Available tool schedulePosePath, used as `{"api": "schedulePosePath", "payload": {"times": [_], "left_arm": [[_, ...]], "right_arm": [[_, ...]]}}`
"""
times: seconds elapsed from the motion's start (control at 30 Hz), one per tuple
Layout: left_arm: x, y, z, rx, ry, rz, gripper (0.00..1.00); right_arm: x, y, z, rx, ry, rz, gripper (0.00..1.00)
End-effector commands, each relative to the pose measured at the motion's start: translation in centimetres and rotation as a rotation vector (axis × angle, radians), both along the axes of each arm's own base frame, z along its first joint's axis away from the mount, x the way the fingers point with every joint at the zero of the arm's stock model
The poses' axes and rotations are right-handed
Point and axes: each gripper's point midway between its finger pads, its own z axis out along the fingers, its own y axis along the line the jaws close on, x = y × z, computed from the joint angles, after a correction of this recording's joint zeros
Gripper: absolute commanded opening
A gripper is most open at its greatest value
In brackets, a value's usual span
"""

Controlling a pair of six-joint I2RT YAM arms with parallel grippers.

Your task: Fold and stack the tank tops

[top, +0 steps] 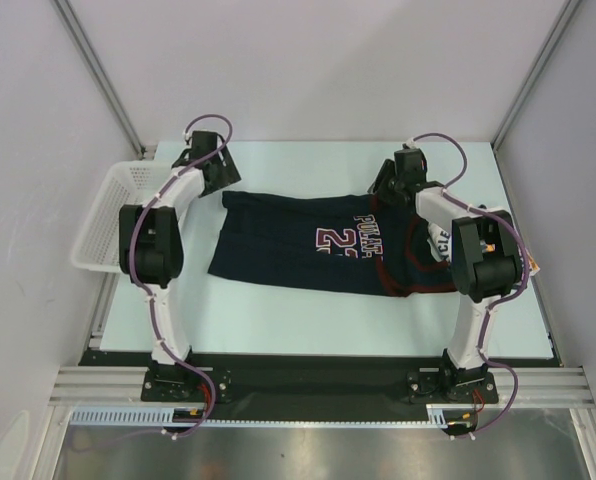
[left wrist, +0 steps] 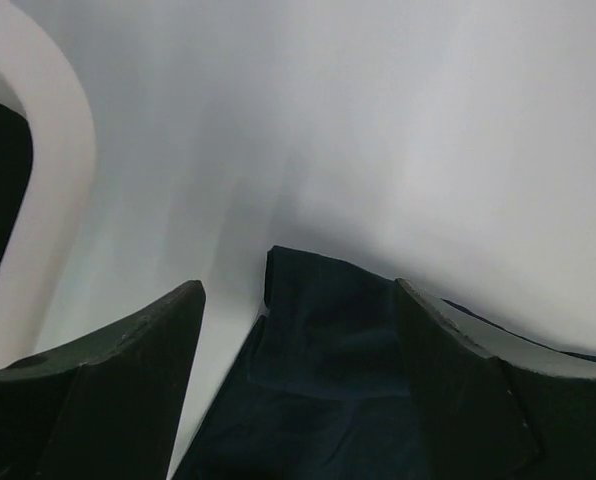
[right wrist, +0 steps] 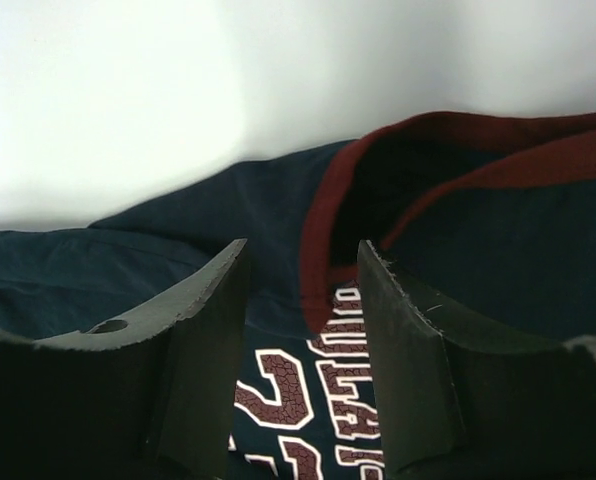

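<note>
The navy tank top (top: 308, 245) lies on the table with its near side folded over, its dark-red trimmed neck and armholes to the right and dark-red lettering across the chest. My left gripper (top: 223, 185) is open over the top's far-left hem corner (left wrist: 323, 340), with a finger on each side of the cloth (left wrist: 298, 290). My right gripper (top: 380, 193) is open over the far armhole, its jaws straddling the dark-red trim (right wrist: 323, 230) above the lettering (right wrist: 303, 250). A small white patch with dark letters (top: 438, 241) shows beside the right arm; I cannot tell whether it is the white tank top.
A white plastic basket (top: 108, 215) stands at the table's left edge beside the left arm. White walls close in the back and sides. The dark rail holding the arm bases runs along the near edge.
</note>
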Motion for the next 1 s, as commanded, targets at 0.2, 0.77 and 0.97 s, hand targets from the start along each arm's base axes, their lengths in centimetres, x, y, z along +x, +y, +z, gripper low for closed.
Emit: {"api": "schedulePosePath", "payload": {"times": [0.2,0.77,0.97], "left_arm": [[1.9,-0.2,0.2,0.003,0.006,-0.039,0.82],[0.9,-1.1,-1.5,-0.059,0.041,-0.087,0.51],[0.5,-1.5,-1.3,-0.08,0.043,-0.096,0.1]], "right_arm": [[0.9,0.8,-0.5,0.061,0.024,0.012,0.49],[2.4,0.5,0.6,0.114,-0.023,0.035,0.0],[2.4,0.1,0.6,0.117,-0.021,0.027,0.0]]}}
